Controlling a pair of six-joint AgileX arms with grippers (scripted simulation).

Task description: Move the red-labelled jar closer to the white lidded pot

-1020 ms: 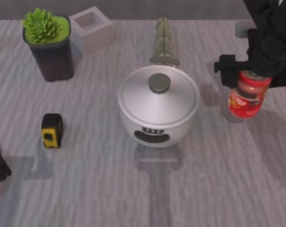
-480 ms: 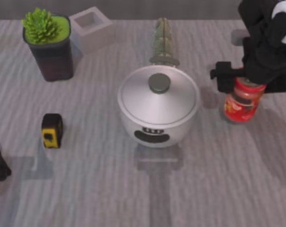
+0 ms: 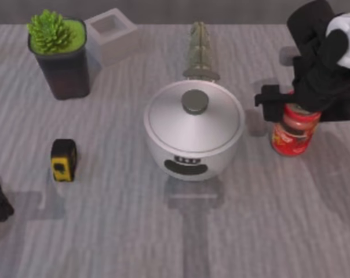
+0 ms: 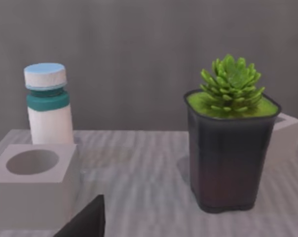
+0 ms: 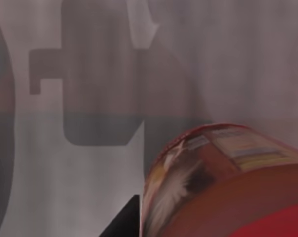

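— Red jar (image 3: pixel 292 132): where is it against the right gripper (image 3: pixel 305 107)?
— Directly under it, upright on the table's right side, right of the pot (image 3: pixel 193 128) and apart from it. The fingers are clamped on its lid end.
— And the left gripper?
— Parked at the left edge; I cannot tell its state.
— Surface and room?
— Grey striped table (image 3: pixel 117 226), grey wall behind. Far left: plant (image 3: pixel 57 51), white block (image 3: pixel 113 33). Left: tape measure (image 3: pixel 64 160).

gap: bare table (image 3: pixel 257 174) between red-labelled jar (image 3: pixel 292 130) and white lidded pot (image 3: pixel 193 128) | obstacles: none
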